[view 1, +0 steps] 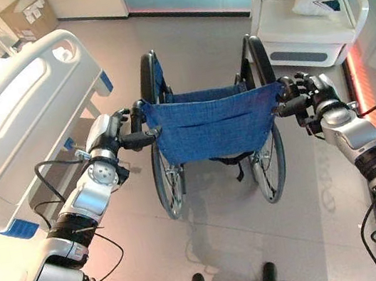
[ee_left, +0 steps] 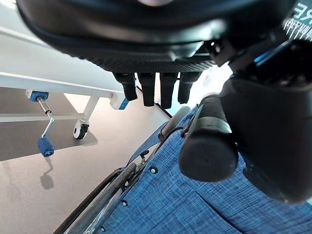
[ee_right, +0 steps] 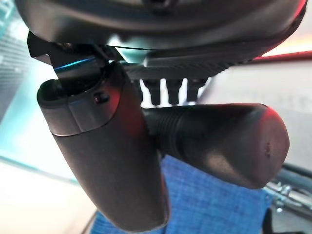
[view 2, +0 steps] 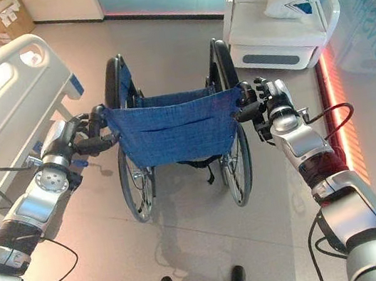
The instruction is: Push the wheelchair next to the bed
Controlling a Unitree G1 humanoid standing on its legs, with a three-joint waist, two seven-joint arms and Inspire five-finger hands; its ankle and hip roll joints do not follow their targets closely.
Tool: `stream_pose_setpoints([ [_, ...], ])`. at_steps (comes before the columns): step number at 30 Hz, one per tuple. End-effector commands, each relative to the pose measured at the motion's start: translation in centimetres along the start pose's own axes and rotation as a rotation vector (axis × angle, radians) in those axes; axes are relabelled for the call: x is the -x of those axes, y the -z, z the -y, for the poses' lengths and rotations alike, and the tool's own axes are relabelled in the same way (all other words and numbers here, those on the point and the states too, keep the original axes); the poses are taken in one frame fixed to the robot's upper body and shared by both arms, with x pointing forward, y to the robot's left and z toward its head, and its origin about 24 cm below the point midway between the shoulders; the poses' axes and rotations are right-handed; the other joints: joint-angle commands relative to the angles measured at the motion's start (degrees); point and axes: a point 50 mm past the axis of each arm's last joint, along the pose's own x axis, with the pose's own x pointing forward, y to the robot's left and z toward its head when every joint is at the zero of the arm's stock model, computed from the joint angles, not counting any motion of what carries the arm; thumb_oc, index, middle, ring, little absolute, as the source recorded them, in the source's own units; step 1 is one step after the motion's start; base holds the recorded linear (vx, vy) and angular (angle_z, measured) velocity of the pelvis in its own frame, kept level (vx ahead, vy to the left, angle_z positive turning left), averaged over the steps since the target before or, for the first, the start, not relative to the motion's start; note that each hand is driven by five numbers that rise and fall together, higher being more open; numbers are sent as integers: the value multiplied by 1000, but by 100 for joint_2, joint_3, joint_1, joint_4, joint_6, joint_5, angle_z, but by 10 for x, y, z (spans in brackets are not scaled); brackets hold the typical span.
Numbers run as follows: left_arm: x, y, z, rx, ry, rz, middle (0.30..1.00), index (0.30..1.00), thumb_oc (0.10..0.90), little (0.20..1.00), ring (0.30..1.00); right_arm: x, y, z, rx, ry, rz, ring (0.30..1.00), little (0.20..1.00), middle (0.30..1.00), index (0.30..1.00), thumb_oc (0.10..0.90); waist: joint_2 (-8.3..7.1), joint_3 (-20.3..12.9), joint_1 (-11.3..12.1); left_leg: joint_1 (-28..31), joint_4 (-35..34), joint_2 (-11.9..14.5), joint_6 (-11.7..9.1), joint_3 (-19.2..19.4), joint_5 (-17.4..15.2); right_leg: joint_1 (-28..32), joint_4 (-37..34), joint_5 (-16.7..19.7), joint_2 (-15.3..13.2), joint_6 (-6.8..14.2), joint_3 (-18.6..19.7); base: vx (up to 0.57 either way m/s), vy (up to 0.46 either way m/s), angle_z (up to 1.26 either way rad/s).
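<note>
Bright, even light; wrist views perhaps blurred.

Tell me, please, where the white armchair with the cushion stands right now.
In the left eye view the white moulded armchair stands at the far right, beyond the blue fabric-backed wheelchair and across the floor from the white hospital bed on the left.

A hospital room or care ward is suggested — a white bed [view 1: 18, 118] with side rails and a crank, a blue-backed wheelchair [view 1: 211, 126], a white padded armchair [view 1: 311, 12] and smooth grey flooring [view 1: 228, 249] are seen.
</note>
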Motion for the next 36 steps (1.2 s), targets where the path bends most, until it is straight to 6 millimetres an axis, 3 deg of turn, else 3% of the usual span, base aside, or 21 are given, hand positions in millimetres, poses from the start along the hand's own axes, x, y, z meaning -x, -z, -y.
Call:
stream_pose_setpoints([
  [1, -12, -12, -55, -76, -166, -9, 900, 900, 800, 900, 900, -3, -23, 64, 182, 226, 22, 900, 900, 900, 900, 800, -93, -175, 16, -158, 304, -270, 208, 76, -468, -11, 579, -664, -46, -28, 86, 0, 0, 0],
  [9, -18, -21, -64, -135, -131, -60, 900, 900, 800, 900, 900, -5, -34, 68, 173, 251, -42, 900, 900, 900, 900, 800, -111, -102, -9, -174, 332, -265, 212, 87, -487, -40, 592, -663, -28, -35, 118, 0, 0, 0],
  [17, -24, -35, -68, -69, -147, -63, 900, 900, 800, 900, 900, -8, -42, 63, 158, 206, -81, 900, 900, 900, 900, 800, -110, -126, -39, -162, 343, -261, 213, 120, -491, -29, 589, -661, -24, -40, 131, 0, 1, 0],
  [27, -28, -31, -60, -94, -97, -108, 900, 900, 800, 900, 900, -12, -20, 41, 5, 55, -233, 900, 900, 900, 900, 800, -87, -136, -36, -161, 357, -267, 215, 117, -489, -33, 613, -665, -34, -56, 127, 0, 0, 0],
  [36, -28, -27, -61, -128, -78, -125, 900, 900, 800, 900, 900, -13, 1, 43, 7, 12, -356, 900, 900, 900, 900, 800, -83, -112, -8, -181, 373, -261, 219, 124, -485, -51, 624, -651, -59, -53, 112, 0, 0, 0],
])
